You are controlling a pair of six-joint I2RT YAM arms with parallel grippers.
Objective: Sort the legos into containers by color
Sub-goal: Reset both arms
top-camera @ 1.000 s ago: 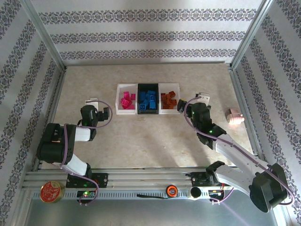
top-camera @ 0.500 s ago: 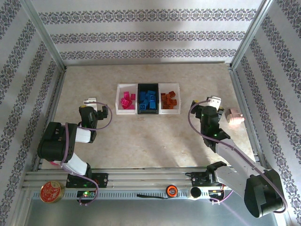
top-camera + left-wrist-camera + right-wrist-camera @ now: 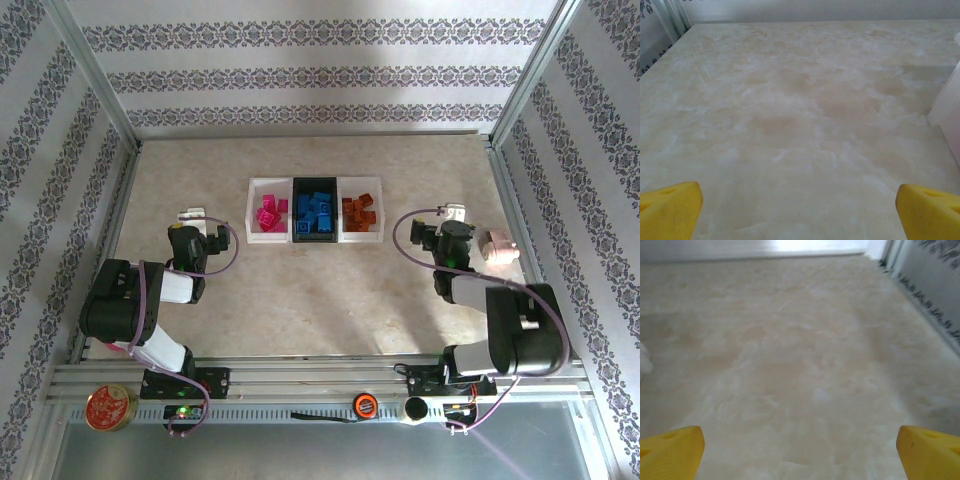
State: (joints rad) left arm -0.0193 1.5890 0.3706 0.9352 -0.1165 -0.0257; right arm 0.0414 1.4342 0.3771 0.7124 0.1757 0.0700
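Observation:
Three joined containers stand in a row at mid-table: a white tray [image 3: 251, 212] with magenta-pink legos [image 3: 269, 213], a black tray [image 3: 315, 182] with blue legos [image 3: 316, 212], and a white tray [image 3: 379, 208] with orange-brown legos [image 3: 358, 211]. My left gripper [image 3: 197, 220] rests left of the trays. In its wrist view it [image 3: 800, 217] is open, yellow fingertips [image 3: 670, 210] wide apart over bare table, a white tray wall [image 3: 947, 107] at the right edge. My right gripper [image 3: 447, 217] sits right of the trays, also open [image 3: 800, 457], fingertips [image 3: 930, 452] holding nothing.
A pale pink toy pig [image 3: 498, 247] lies just right of the right gripper. A round red tin [image 3: 110, 407] sits on the rail at the near left. Patterned walls with metal frame posts [image 3: 925, 287] close in the table on three sides.
The right arm has pulled away from the right white tray, moving right and folding back toward its base. The left gripper stayed almost in place.

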